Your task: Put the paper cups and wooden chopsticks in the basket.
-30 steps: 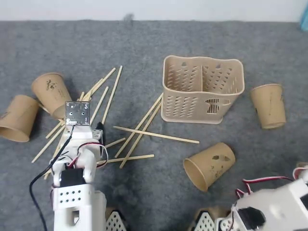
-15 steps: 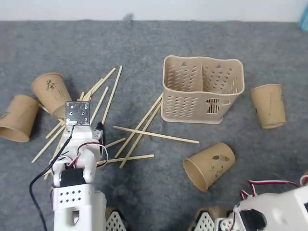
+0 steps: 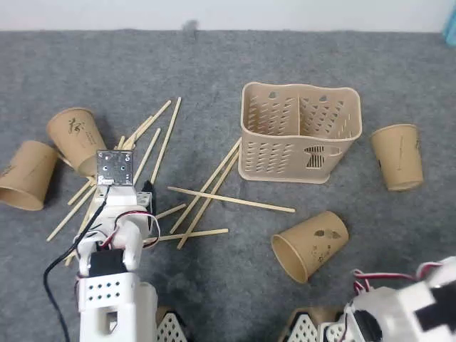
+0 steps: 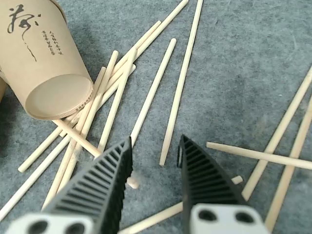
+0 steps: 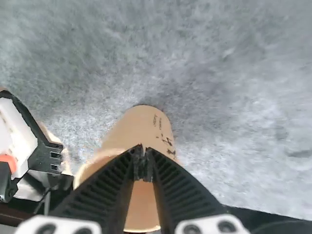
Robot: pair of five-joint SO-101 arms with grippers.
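The tan basket (image 3: 285, 153) stands upright at mid-table with two compartments. Wooden chopsticks (image 3: 206, 189) lie scattered to its left. Two paper cups (image 3: 75, 135) (image 3: 27, 174) lie at the far left, a third (image 3: 310, 244) in front of the basket and another (image 3: 397, 155) to its right. My left gripper (image 4: 155, 146) (image 3: 147, 192) hangs open over the chopsticks (image 4: 151, 95), close to a cup (image 4: 46, 63). My right gripper (image 5: 142, 155) is shut, its tips in front of a paper cup (image 5: 146, 126); I cannot tell whether they touch it.
The right arm (image 3: 406, 313) sits at the high view's bottom right corner, and its base (image 5: 29, 151) shows beside the cup. Grey carpet (image 3: 214, 71) covers the table, with a pale wall at the back edge.
The right arm has shifted slightly at the high view's bottom right corner. The left arm, cups, chopsticks and basket have not moved.
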